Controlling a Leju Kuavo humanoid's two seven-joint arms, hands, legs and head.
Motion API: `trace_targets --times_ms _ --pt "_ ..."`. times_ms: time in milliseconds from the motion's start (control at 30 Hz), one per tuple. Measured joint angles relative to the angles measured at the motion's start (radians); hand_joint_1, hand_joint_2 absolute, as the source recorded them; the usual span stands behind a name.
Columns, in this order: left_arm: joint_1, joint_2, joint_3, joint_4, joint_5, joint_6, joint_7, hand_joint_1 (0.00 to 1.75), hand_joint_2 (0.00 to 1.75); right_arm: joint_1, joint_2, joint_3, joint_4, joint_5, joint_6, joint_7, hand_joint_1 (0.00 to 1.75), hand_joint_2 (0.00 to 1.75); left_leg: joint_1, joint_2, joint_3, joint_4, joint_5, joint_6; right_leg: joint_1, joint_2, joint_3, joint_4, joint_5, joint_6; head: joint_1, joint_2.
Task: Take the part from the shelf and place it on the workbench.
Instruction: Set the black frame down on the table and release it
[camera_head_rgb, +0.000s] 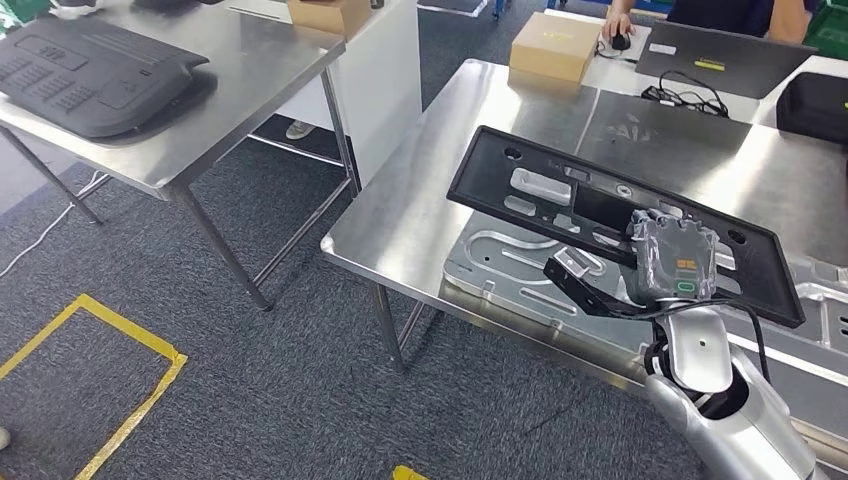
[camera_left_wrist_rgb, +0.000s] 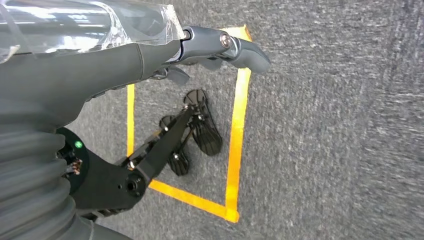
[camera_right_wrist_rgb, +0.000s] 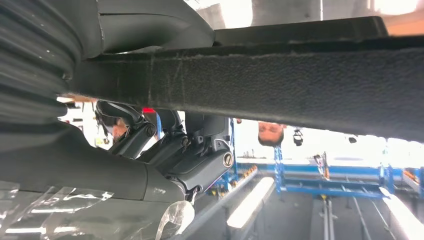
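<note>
The part is a long black plastic frame panel (camera_head_rgb: 560, 195) with cut-outs. My right hand (camera_head_rgb: 675, 258) grips it at its near long edge and holds it tilted just above the steel workbench (camera_head_rgb: 420, 190). In the right wrist view the panel's textured edge (camera_right_wrist_rgb: 280, 80) crosses the picture, with the thumb on one side and the dark fingers (camera_right_wrist_rgb: 190, 150) curled on the other. My left hand (camera_left_wrist_rgb: 220, 47) hangs over grey carpet, thumb extended, holding nothing.
A silver stamped metal plate (camera_head_rgb: 500, 265) lies on the workbench under the panel. Farther back are a cardboard box (camera_head_rgb: 550, 45), a laptop (camera_head_rgb: 725, 55), cables and a person's hand (camera_head_rgb: 620, 30). Another steel table (camera_head_rgb: 200, 140) at left carries a black part (camera_head_rgb: 90, 70). Yellow tape (camera_head_rgb: 110, 340) marks the floor.
</note>
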Motion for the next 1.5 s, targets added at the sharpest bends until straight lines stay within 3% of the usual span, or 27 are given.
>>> trace_targets --times_ms 67,133,233,267,300,333,400,467,500,567,633,700,767,800,833,900,967,1000,1133,1167,1233,1267,1300,1333,1367,1433,1500 --pt "0.0 0.0 0.0 0.0 -0.002 0.002 0.0 0.0 1.75 -0.002 0.001 0.0 0.003 -0.002 0.0 0.0 1.75 1.75 0.0 0.013 0.0 0.002 -0.009 -0.004 -0.003 0.016 -0.002 -0.003 -0.003 -0.008 0.0 0.0" --pt "-0.001 0.0 0.0 0.0 -0.004 0.003 -0.001 0.0 1.75 -0.006 0.001 0.0 0.005 -0.005 0.0 0.0 1.75 1.75 0.005 0.006 -0.016 0.042 -0.035 -0.017 -0.01 0.031 0.001 -0.004 -0.005 -0.015 0.0 0.0" --pt "0.0 -0.002 0.001 0.0 -0.007 0.004 -0.003 0.0 1.75 -0.01 0.002 0.001 0.011 -0.008 -0.001 0.0 1.75 1.75 0.023 -0.012 -0.117 0.23 -0.105 -0.041 -0.014 0.057 0.005 -0.005 -0.009 -0.021 0.0 0.0" --pt "0.001 -0.003 0.001 0.0 -0.007 0.004 -0.003 0.0 1.75 -0.011 0.003 0.002 0.014 -0.008 -0.001 0.0 1.75 1.75 0.029 -0.014 -0.15 0.279 -0.112 -0.045 -0.014 0.068 0.006 -0.004 -0.01 -0.021 0.0 0.0" --pt "0.002 -0.005 0.002 0.0 -0.008 0.004 -0.003 0.0 1.75 -0.011 0.003 0.004 0.018 -0.009 -0.001 0.0 1.75 1.75 0.032 -0.015 -0.169 0.295 -0.101 -0.047 -0.015 0.079 0.008 -0.004 -0.011 -0.021 0.0 0.0" --pt "0.002 -0.006 0.002 0.0 -0.008 0.004 -0.003 0.0 1.75 -0.011 0.004 0.005 0.021 -0.009 -0.001 -0.001 1.75 1.75 0.034 -0.017 -0.168 0.269 -0.072 -0.046 -0.015 0.089 0.01 -0.004 -0.013 -0.019 0.0 0.0" --pt "0.0 -0.006 0.002 0.0 -0.009 0.004 -0.004 0.0 1.75 -0.013 0.005 0.007 0.024 -0.011 -0.002 -0.001 1.75 1.75 0.035 -0.043 -0.123 0.135 0.008 -0.036 -0.016 0.108 0.017 -0.005 -0.016 -0.014 0.0 0.0" --pt "-0.001 -0.006 0.002 0.0 -0.009 0.005 -0.006 0.0 1.75 -0.017 0.005 0.007 0.026 -0.013 -0.003 -0.001 1.75 1.75 0.031 -0.073 -0.081 0.03 0.05 -0.024 -0.019 0.123 0.018 -0.007 -0.019 -0.006 0.0 0.0" --pt "-0.001 -0.006 0.002 0.0 -0.01 0.006 -0.006 0.0 1.75 -0.019 0.005 0.007 0.027 -0.014 -0.003 -0.001 1.75 1.75 0.027 -0.08 -0.073 0.013 0.05 -0.019 -0.022 0.13 0.017 -0.008 -0.019 0.0 0.0 0.0" --pt "-0.001 -0.006 0.002 0.0 -0.01 0.006 -0.008 0.0 1.75 -0.02 0.005 0.007 0.03 -0.017 -0.003 -0.001 1.75 1.75 0.023 -0.067 -0.066 0.005 0.05 -0.013 -0.027 0.14 0.018 -0.012 -0.019 0.014 0.0 0.0" --pt "-0.002 -0.006 0.002 0.0 -0.011 0.007 -0.007 0.0 1.75 -0.021 0.005 0.007 0.032 -0.018 -0.005 0.0 1.75 1.75 0.025 -0.054 -0.049 -0.012 0.055 -0.003 -0.025 0.115 0.011 0.012 -0.036 0.022 0.0 0.0" --pt "-0.003 -0.007 0.002 0.0 -0.012 0.006 -0.005 0.0 1.75 -0.022 0.005 0.007 0.034 -0.016 -0.009 0.0 1.75 1.75 0.025 -0.043 -0.036 -0.023 0.056 0.007 -0.019 0.077 -0.035 0.117 -0.089 0.024 0.0 0.0" --pt "-0.002 -0.007 0.002 0.0 -0.015 0.007 -0.001 0.0 1.75 -0.019 0.006 0.008 0.037 -0.013 -0.012 0.0 1.75 1.75 0.023 -0.036 -0.034 -0.022 0.052 0.012 -0.018 0.066 -0.102 0.247 -0.138 0.026 0.0 0.0" --pt "-0.001 -0.007 0.002 0.0 -0.017 0.007 0.001 0.0 1.75 -0.016 0.006 0.008 0.038 -0.011 -0.012 0.0 1.75 1.75 0.023 -0.034 -0.033 -0.021 0.051 0.013 -0.018 0.065 -0.119 0.273 -0.139 0.027 0.0 0.0" --pt "0.0 -0.007 0.002 0.0 -0.019 0.007 0.002 0.0 1.75 -0.014 0.006 0.009 0.04 -0.009 -0.012 0.0 1.75 1.75 0.023 -0.032 -0.031 -0.021 0.049 0.013 -0.018 0.064 -0.115 0.259 -0.119 0.027 0.0 0.0" --pt "0.0 -0.008 0.002 0.0 -0.022 0.006 0.004 0.0 1.75 -0.014 0.006 0.009 0.041 -0.005 -0.013 0.0 1.75 1.75 0.023 -0.03 -0.025 -0.016 0.042 0.007 -0.018 0.055 -0.052 0.127 -0.049 0.027 0.0 0.0" --pt "-0.001 -0.008 0.002 0.0 -0.026 0.006 0.004 0.0 1.75 -0.016 0.007 0.009 0.042 -0.002 -0.013 -0.002 1.75 1.75 0.017 -0.028 -0.024 -0.005 0.028 -0.002 -0.016 0.045 0.005 0.012 -0.009 0.022 0.0 0.0" --pt "-0.002 -0.008 0.002 0.0 -0.027 0.006 0.003 0.0 1.75 -0.017 0.008 0.009 0.043 0.0 -0.013 -0.003 1.75 1.75 0.014 -0.027 -0.024 -0.002 0.023 -0.006 -0.015 0.044 0.016 -0.009 -0.007 0.018 0.0 0.0" --pt "-0.002 -0.007 0.002 0.0 -0.029 0.005 0.002 0.0 1.75 -0.022 0.009 0.009 0.045 0.001 -0.014 -0.006 1.75 1.75 0.017 -0.026 -0.036 0.027 0.001 -0.019 -0.016 0.049 0.019 -0.012 -0.011 -0.002 0.0 0.0" --pt "-0.002 -0.007 0.002 0.0 -0.03 0.005 0.002 0.0 1.75 -0.023 0.01 0.009 0.046 0.001 -0.014 -0.008 1.75 1.75 0.02 -0.027 -0.057 0.071 -0.022 -0.026 -0.018 0.049 0.021 -0.013 -0.011 -0.006 0.0 0.0" --pt "-0.001 -0.008 0.002 0.0 -0.032 0.005 0.002 0.0 1.75 -0.025 0.01 0.009 0.047 0.001 -0.014 -0.01 1.75 1.75 0.027 -0.027 -0.129 0.213 -0.082 -0.04 -0.019 0.051 0.022 -0.013 -0.014 -0.012 0.0 0.0" --pt "-0.001 -0.008 0.002 0.0 -0.033 0.005 0.002 0.0 1.75 -0.025 0.011 0.01 0.048 0.001 -0.014 -0.011 1.75 1.75 0.03 -0.027 -0.167 0.28 -0.103 -0.044 -0.019 0.053 0.022 -0.013 -0.015 -0.013 0.0 0.0" --pt "0.0 -0.009 0.002 0.0 -0.035 0.005 0.002 0.0 1.75 -0.025 0.011 0.011 0.05 0.001 -0.014 -0.012 1.75 1.75 0.032 -0.027 -0.192 0.316 -0.106 -0.045 -0.019 0.056 0.023 -0.013 -0.016 -0.013 0.0 0.0" --pt "0.0 -0.009 0.002 0.0 -0.037 0.005 0.002 0.0 1.75 -0.025 0.012 0.011 0.051 0.001 -0.014 -0.012 1.75 1.75 0.034 -0.027 -0.197 0.311 -0.089 -0.044 -0.019 0.058 0.025 -0.013 -0.018 -0.012 0.0 0.0" --pt "0.0 -0.009 0.002 0.0 -0.038 0.005 0.002 0.0 1.75 -0.025 0.012 0.012 0.051 0.001 -0.014 -0.012 1.75 1.75 0.035 -0.028 -0.181 0.263 -0.054 -0.042 -0.019 0.06 0.029 -0.013 -0.02 -0.011 0.0 0.0" --pt "-0.001 -0.009 0.002 0.0 -0.041 0.005 0.002 0.0 1.75 -0.028 0.014 0.012 0.052 0.001 -0.014 -0.013 1.75 1.75 0.032 -0.03 -0.114 0.108 0.022 -0.031 -0.018 0.064 0.038 -0.014 -0.026 -0.006 0.0 0.0" --pt "-0.002 -0.008 0.002 0.0 -0.042 0.005 0.002 0.0 1.75 -0.031 0.015 0.012 0.053 0.001 -0.015 -0.014 1.75 1.75 0.026 -0.031 -0.074 0.017 0.049 -0.022 -0.017 0.067 0.042 -0.015 -0.032 0.003 0.0 0.0"
